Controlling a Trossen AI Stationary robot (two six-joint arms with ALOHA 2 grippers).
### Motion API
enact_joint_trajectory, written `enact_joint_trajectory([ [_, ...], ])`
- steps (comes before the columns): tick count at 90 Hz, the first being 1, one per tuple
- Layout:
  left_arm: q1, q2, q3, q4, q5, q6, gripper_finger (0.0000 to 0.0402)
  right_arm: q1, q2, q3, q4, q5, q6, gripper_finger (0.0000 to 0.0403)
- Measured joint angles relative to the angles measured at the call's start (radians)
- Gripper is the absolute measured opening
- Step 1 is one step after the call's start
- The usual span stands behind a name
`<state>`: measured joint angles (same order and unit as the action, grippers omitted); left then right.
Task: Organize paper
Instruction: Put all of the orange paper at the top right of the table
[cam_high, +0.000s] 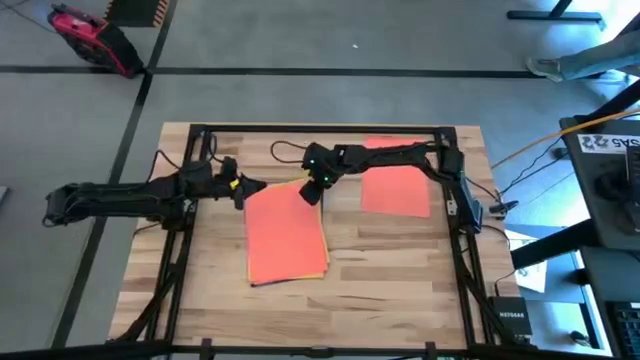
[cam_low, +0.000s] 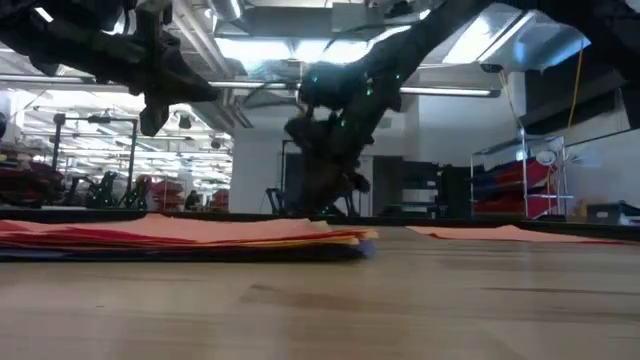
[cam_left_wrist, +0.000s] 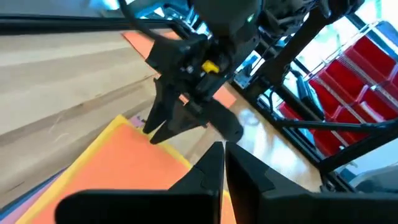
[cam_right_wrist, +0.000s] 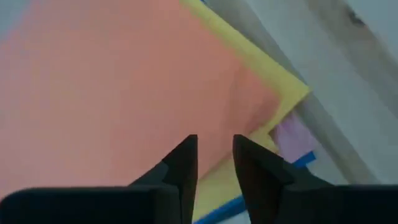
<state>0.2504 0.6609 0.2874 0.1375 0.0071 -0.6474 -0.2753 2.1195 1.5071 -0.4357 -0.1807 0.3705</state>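
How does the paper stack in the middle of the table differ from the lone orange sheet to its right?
The stack holds several colours: yellow, pink and blue edges show under its orange top, while the lone sheet shows only orange. The stack lies slightly turned with its layers fanned out at one corner; the lone sheet lies squarer to the table edge. The right gripper hovers at the stack's corner; its arm reaches over the lone sheet. Both lie flat on the wooden table.
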Motion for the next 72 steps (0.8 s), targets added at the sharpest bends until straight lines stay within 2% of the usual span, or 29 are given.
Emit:
enact_joint_trajectory([
  [12, 0.000, 0.000, 0.000, -0.001, 0.000, 0.005, 0.0000, -0.005, 0.005, 0.004, 0.013, 0.049, 0.015, 0.0098],
  [59, 0.000, 0.004, 0.000, -0.020, -0.001, 0.008, 0.0000, -0.007, 0.069, 0.004, 0.049, 0.016, 0.076, 0.0097],
  [72, 0.000, 0.004, 0.000, -0.023, -0.002, 0.008, 0.0000, -0.007, 0.070, 0.004, 0.036, 0.060, 0.078, 0.0068],
])
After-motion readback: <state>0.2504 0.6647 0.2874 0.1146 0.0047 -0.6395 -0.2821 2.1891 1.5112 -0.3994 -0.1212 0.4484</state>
